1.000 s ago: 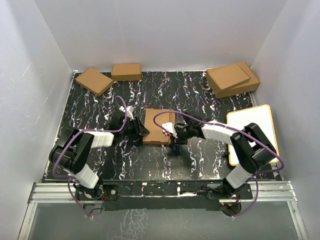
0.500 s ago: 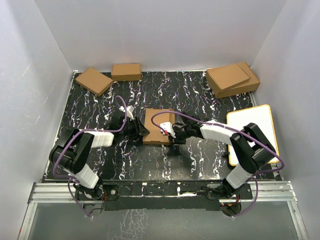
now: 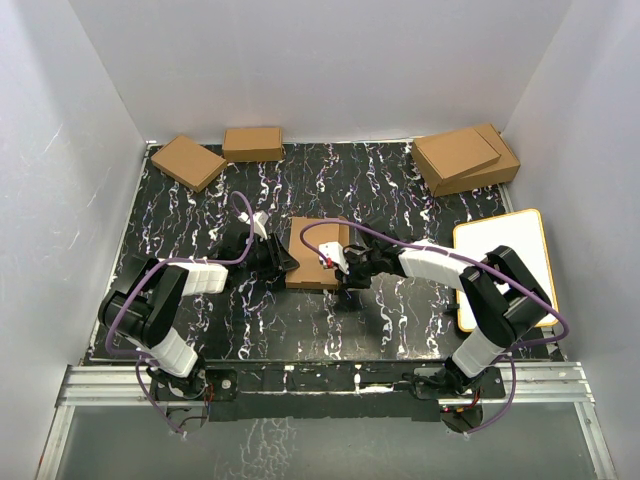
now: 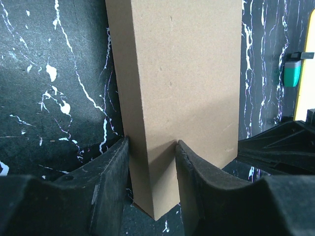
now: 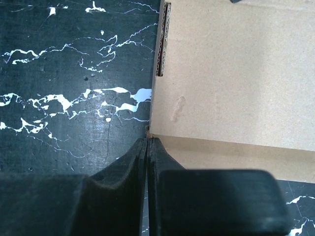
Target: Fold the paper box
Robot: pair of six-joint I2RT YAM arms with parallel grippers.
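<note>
The paper box (image 3: 312, 252) was kept in the middle of the black table (image 3: 400, 190). Its left edge was squeezed by the left gripper (image 4: 152, 147). The right gripper (image 5: 147, 143), shut tight on the box's thin edge, had been moved a little closer. Only in its wrist view were the tips seen touching the box's corner.

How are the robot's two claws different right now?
The left gripper has its jaws apart; the right gripper has them pressed together. The left gripper pinches the paper box; the right gripper pinches the box's thin edge. Both are black and at the same box.
</note>
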